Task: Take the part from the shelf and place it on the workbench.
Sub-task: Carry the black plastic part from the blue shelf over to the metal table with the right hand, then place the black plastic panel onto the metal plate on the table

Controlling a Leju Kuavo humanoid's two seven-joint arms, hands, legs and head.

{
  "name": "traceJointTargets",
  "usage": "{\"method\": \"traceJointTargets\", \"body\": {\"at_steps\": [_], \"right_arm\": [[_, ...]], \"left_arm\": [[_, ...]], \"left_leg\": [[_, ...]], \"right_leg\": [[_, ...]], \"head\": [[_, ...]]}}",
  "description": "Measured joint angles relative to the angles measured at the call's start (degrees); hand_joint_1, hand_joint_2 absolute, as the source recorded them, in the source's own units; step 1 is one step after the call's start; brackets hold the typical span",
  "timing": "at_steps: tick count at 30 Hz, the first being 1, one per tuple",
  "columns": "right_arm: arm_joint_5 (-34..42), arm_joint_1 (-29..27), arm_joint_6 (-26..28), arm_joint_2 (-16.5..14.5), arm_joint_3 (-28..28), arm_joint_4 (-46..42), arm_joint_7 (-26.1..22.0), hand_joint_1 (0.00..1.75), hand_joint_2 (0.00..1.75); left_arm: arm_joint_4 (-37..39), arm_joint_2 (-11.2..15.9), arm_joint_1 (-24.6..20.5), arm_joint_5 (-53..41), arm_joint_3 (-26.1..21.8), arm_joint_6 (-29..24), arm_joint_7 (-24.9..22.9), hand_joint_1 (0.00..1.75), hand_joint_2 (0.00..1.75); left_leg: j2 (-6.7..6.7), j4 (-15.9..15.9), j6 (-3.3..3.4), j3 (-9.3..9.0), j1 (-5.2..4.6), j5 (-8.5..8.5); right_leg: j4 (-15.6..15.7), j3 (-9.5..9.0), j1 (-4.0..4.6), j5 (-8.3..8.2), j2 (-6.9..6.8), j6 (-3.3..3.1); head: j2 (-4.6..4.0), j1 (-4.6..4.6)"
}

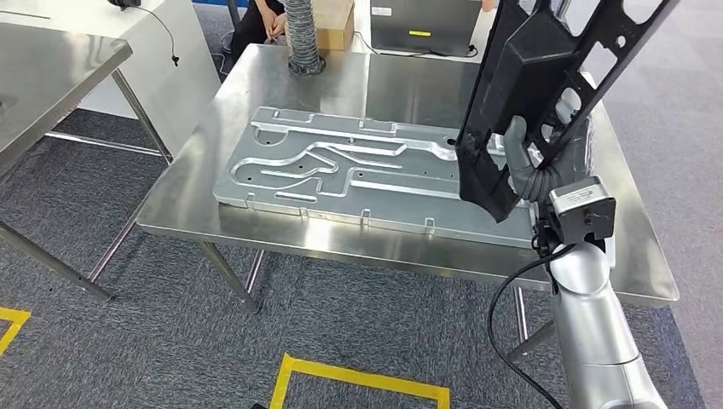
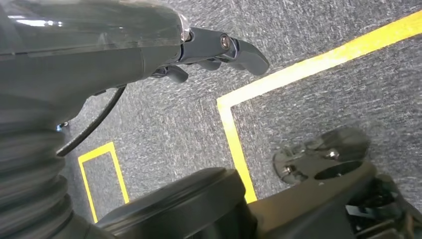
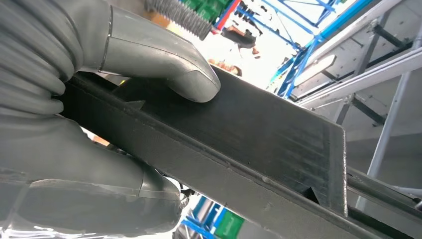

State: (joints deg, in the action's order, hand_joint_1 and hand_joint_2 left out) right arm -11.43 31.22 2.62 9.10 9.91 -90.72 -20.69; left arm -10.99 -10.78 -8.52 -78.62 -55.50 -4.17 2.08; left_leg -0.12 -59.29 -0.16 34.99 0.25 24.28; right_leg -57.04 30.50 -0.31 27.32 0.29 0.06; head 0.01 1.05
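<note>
Part: long black ribbed plastic frame with cut-outs, tilted above the worktop's right end.
Right hand: clamped round its lower end.
Left hand: empty, fingers open, over carpet.
Plate: machined aluminium, flat on steel.

right hand: grips black part, thumb pressed on its flat face, fingers wrapped under its edge | part: long dark bar running away from the hand | beyond the hand: blue racking, grey metal frame, blurred
</note>
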Motion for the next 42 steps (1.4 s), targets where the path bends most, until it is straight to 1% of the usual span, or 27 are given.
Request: {"method": "traceJointTargets", "body": {"at_steps": [3, 5, 8, 10, 11, 13, 14, 15, 17, 18, 19, 21, 22, 23, 26, 27, 28, 30, 31, 32, 33, 34, 37, 38, 39, 41, 42], "right_arm": [[-2.0, 0.4, -0.1, 0.9, -0.4, 0.6, 0.6, 1.69, 1.75], [-3.8, 1.1, -0.2, 1.8, -0.6, 1.5, 0.5, 1.69, 1.75], [-5.4, 2.0, -0.2, 2.7, -0.7, 2.5, 0.3, 1.69, 1.75], [-5.5, 2.0, -0.2, 2.7, -0.7, 2.5, 0.3, 1.69, 1.75], [-5.7, 2.2, -0.2, 2.8, -0.7, 2.8, 0.3, 1.69, 1.75], [-6.4, 2.6, -0.2, 3.3, -0.7, 3.8, 0.2, 1.69, 1.75], [-6.8, 2.8, -0.2, 3.8, -0.7, 4.8, 0.2, 1.69, 1.75], [-7.2, 3.0, -0.2, 4.2, -0.8, 5.6, 0.2, 1.69, 1.75], [-8.9, 3.7, 0.0, 4.7, -0.7, 7.0, 0.5, 1.69, 1.75], [-10.6, 4.1, 0.2, 5.0, -0.5, 7.5, 1.0, 1.69, 1.75], [-13.0, 4.8, 0.4, 5.3, -0.3, 8.2, 1.6, 1.69, 1.75], [-18.7, 6.7, 0.4, 6.1, 0.7, 10.5, 2.9, 1.69, 1.75], [-21.3, 8.3, 0.4, 6.5, 1.4, 12.1, 3.3, 1.69, 1.75], [-24.0, 10.2, 0.4, 6.9, 2.3, 14.1, 3.6, 1.69, 1.75], [-33.5, 17.0, 1.7, 8.3, 6.2, 22.6, 4.0, 1.69, 1.75], [-37.2, 19.2, 2.3, 8.7, 8.0, 25.9, 4.3, 1.69, 1.75], [-41.2, 21.4, 3.1, 9.0, 10.2, 29.3, 4.8, 1.69, 1.75], [-49.2, 26.1, 4.7, 9.2, 15.1, 36.1, 6.1, 1.69, 1.75], [-52.2, 28.3, 5.3, 9.3, 17.7, 39.3, 6.6, 1.69, 1.75], [-54.0, 30.2, 5.6, 9.4, 19.8, 42.0, 6.9, 1.69, 1.75], [-54.8, 31.6, 5.9, 9.5, 21.5, 44.1, 7.2, 1.69, 1.75], [-55.2, 32.6, 6.0, 9.6, 22.9, 46.0, 7.3, 1.69, 1.75], [-55.6, 34.8, 6.3, 9.8, 25.2, 49.5, 7.5, 1.69, 1.75], [-55.6, 35.5, 6.3, 9.8, 25.9, 50.4, 7.5, 1.69, 1.75], [-55.6, 36.2, 6.4, 9.8, 26.4, 51.3, 7.5, 1.69, 1.75], [-55.6, 37.1, 6.4, 10.0, 27.4, 52.9, 7.6, 1.69, 1.75], [-55.6, 37.2, 6.4, 10.1, 27.9, 53.5, 7.6, 1.69, 1.75]], "left_arm": [[0.0, 0.0, 0.0, -0.1, 0.1, 0.1, 0.0, 0.0, 1.75], [0.0, -0.1, -0.1, -0.1, 0.2, 0.1, -0.1, 0.0, 1.75], [0.0, -0.1, -0.1, -0.1, 0.2, 0.1, -0.1, 0.0, 1.75], [0.0, -0.1, 0.0, -0.1, 0.2, 0.1, -0.1, 0.0, 1.75], [0.0, -0.1, 0.0, -0.1, 0.2, 0.1, -0.1, 0.0, 1.75], [0.0, -0.2, 0.0, -0.1, 0.2, 0.1, -0.1, 0.0, 1.75], [0.0, -0.2, 0.1, -0.1, 0.3, 0.1, -0.1, 0.0, 1.75], [0.0, -0.2, 0.2, -0.1, 0.3, 0.1, -0.2, 0.0, 1.75], [0.0, -0.3, 0.3, -0.1, 0.3, 0.1, -0.2, 0.0, 1.75], [0.0, -0.3, 0.3, -0.1, 0.3, 0.1, -0.2, 0.0, 1.75], [0.0, -0.3, 0.3, -0.1, 0.3, 0.1, -0.1, 0.0, 1.75], [0.0, -0.2, 0.3, -0.1, 0.3, 0.1, -0.1, 0.0, 1.75], [0.0, -0.2, 0.2, -0.1, 0.3, 0.1, -0.1, 0.0, 1.75], [0.0, -0.2, 0.2, -0.1, 0.3, 0.1, 0.0, 0.0, 1.75], [0.0, -0.2, -0.4, 0.1, 0.2, 0.1, 0.0, 0.0, 1.75], [0.0, -0.2, -0.6, 0.3, 0.2, 0.1, 0.1, 0.0, 1.75], [0.0, -0.2, -0.7, 0.4, 0.2, 0.1, 0.2, 0.0, 1.75], [0.0, -0.1, -0.5, 0.6, 0.2, 0.1, 0.5, 0.0, 1.75], [0.0, 0.0, -0.4, 0.6, 0.2, 0.0, 0.6, 0.0, 1.75], [0.0, 0.1, -0.2, 0.7, 0.2, 0.0, 0.7, 0.0, 1.75], [0.0, 0.1, -0.1, 0.7, 0.2, 0.0, 0.8, 0.0, 1.75], [0.0, 0.2, -0.1, 0.7, 0.2, 0.0, 0.9, 0.0, 1.75], [0.0, 0.1, -0.1, 0.7, 0.2, 0.0, 1.0, 0.0, 1.75], [0.0, 0.1, -0.1, 0.7, 0.2, 0.0, 1.0, 0.0, 1.75], [0.0, 0.1, -0.1, 0.7, 0.2, 0.0, 1.0, 0.0, 1.75], [0.0, 0.0, -0.1, 0.7, 0.2, 0.0, 1.0, 0.0, 1.75], [0.0, 0.0, -0.1, 0.7, 0.2, 0.0, 1.0, 0.0, 1.75]], "left_leg": [[-0.05, 1.4, 1.2, -0.73, -0.09, 0.24], [-0.19, 1.8, 1.76, -1.4, 0.03, 0.42], [-0.24, 1.9, 2.12, -1.75, 0.06, 0.6], [-0.24, 1.9, 2.13, -1.77, 0.06, 0.61], [-0.24, 1.9, 2.16, -1.8, 0.05, 0.66], [-0.24, 1.8, 2.27, -2.05, 0.01, 1.03], [-0.31, 1.8, 2.23, -2.9, -0.03, 1.74], [-0.38, 1.8, 2.1, -3.73, -0.05, 2.56], [-0.51, 1.8, 1.53, -5.32, -0.15, 4.12], [-0.49, 1.8, 1.18, -5.5, -0.19, 4.42], [-0.45, 1.7, 0.85, -5.69, -0.26, 4.56], [-0.37, 1.2, 0.23, -5.87, -0.33, 5.03], [-0.32, -0.2, -0.02, -5.31, -0.31, 5.56], [-0.29, -2.8, -0.3, -4.02, -0.23, 6.52], [-0.21, -13.6, -1.0, 2.78, 0.0, 10.19], [-0.21, -15.1, -1.05, 4.29, 0.0, 10.14], [-0.21, -14.5, -0.95, 4.79, -0.02, 8.83], [-0.2, -7.6, -0.36, 3.31, -0.16, 3.01], [-0.17, -4.0, 0.03, 2.36, -0.34, 0.75], [-0.15, -0.8, 0.4, 1.47, -0.54, -0.67], [-0.12, 0.7, 0.71, 1.09, -0.7, -1.16], [-0.13, 1.2, 0.93, 0.93, -0.8, -0.85], [-0.14, 2.2, 1.54, 0.38, -0.43, -1.27], [-0.1, 2.6, 1.71, 0.11, -0.25, -1.36], [-0.07, 2.8, 1.84, -0.11, -0.12, -1.36], [-0.09, 2.7, 1.98, -0.3, -0.01, -1.13], [-0.14, 2.7, 1.96, -0.42, 0.08, -0.95]], "right_leg": [[-0.6, -0.21, 0.07, 0.62, -0.05, 1.08], [-2.7, 0.58, -0.1, 1.61, -0.11, 1.64], [-6.2, 2.44, -0.22, 3.06, -0.13, 1.94], [-6.5, 2.6, -0.22, 3.16, -0.13, 1.96], [-7.7, 3.33, -0.23, 3.64, -0.13, 2.02], [-13.3, 7.08, -0.28, 5.62, -0.14, 2.22], [-13.1, 8.39, -0.31, 3.85, -0.15, 2.13], [-10.8, 8.85, -0.31, 1.05, -0.16, 1.89], [-2.8, 7.63, 0.04, -4.81, -0.2, 1.12], [-1.6, 7.46, 0.24, -5.11, -0.22, 0.8], [-1.3, 7.45, 0.39, -4.74, -0.23, 0.46], [-0.8, 6.7, 0.16, -4.68, -0.19, -0.24], [-0.7, 6.21, 0.01, -4.48, -0.17, -0.6], [-0.6, 5.75, -0.11, -4.29, -0.17, -0.89], [-0.6, 4.99, -0.03, -3.59, -0.2, -1.33], [-0.6, 4.68, 0.04, -3.31, -0.21, -1.35], [-0.6, 4.3, 0.11, -3.02, -0.2, -1.35], [-0.6, 3.5, 0.23, -2.43, -0.11, -1.3], [-0.6, 3.21, 0.3, -2.21, -0.08, -1.19], [-0.6, 3.14, 0.38, -2.02, -0.05, -1.0], [-0.6, 3.16, 0.43, -1.86, -0.12, -0.75], [-0.6, 3.22, 0.47, -1.74, -0.21, -0.47], [-1.5, 3.55, 0.39, -0.81, -0.34, 0.42], [-3.3, 4.41, 0.3, 0.23, -0.31, 0.73], [-6.3, 5.96, 0.11, 1.74, -0.27, 1.03], [-14.0, 10.23, -0.28, 4.47, -0.26, 1.54], [-16.4, 11.87, -0.5, 4.67, -0.27, 1.79]], "head": [[0.0, 0.0], [-0.01, 0.0], [-0.01, 0.0], [-0.01, 0.0], [-0.01, 0.0], [-0.01, 0.0], [-0.01, 0.0], [-0.01, 0.0], [0.0, 0.01], [0.0, 0.0], [0.0, 0.0], [0.0, 0.0], [0.0, 0.01], [0.0, 0.02], [-0.01, 0.03], [-0.01, 0.03], [-0.01, 0.03], [-0.01, 0.03], [-0.01, 0.03], [-0.01, 0.03], [0.0, 0.03], [0.0, 0.03], [0.01, 0.02], [0.0, 0.02], [0.0, 0.02], [-0.01, 0.02], [-0.01, 0.02]]}}
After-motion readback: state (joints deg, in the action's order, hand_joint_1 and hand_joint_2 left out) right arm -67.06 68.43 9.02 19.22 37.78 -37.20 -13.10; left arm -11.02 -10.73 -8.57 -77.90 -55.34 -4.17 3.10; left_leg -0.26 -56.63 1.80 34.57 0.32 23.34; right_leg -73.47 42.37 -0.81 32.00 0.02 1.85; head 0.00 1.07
